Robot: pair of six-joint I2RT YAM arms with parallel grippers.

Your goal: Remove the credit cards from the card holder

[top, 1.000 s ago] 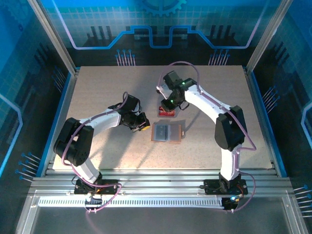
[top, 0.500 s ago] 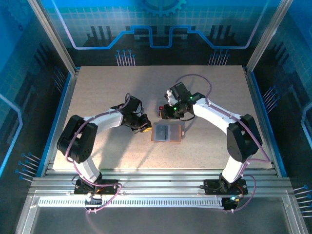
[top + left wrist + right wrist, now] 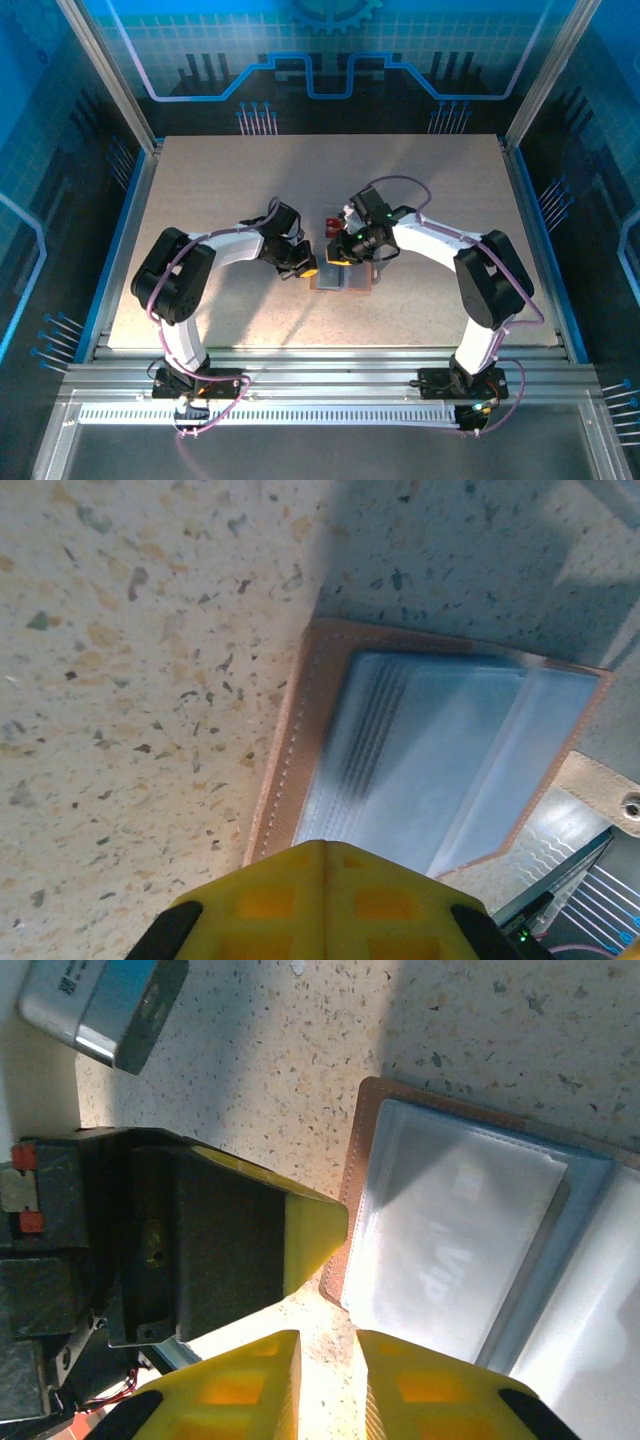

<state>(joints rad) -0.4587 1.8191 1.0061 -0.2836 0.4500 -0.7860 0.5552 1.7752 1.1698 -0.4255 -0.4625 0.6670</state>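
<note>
The card holder lies open mid-worktop, grey pockets up. The left pincer sits at its 9 o'clock edge, tips pressed together. The right pincer, narrowly spread, hovers over its 12 o'clock edge. The red credit cards lie just beyond, also at 12 o'clock.

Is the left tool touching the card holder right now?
Cannot tell. In the right wrist view the left tool tip meets the card holder at its brown rim, but it might hover just above.
</note>
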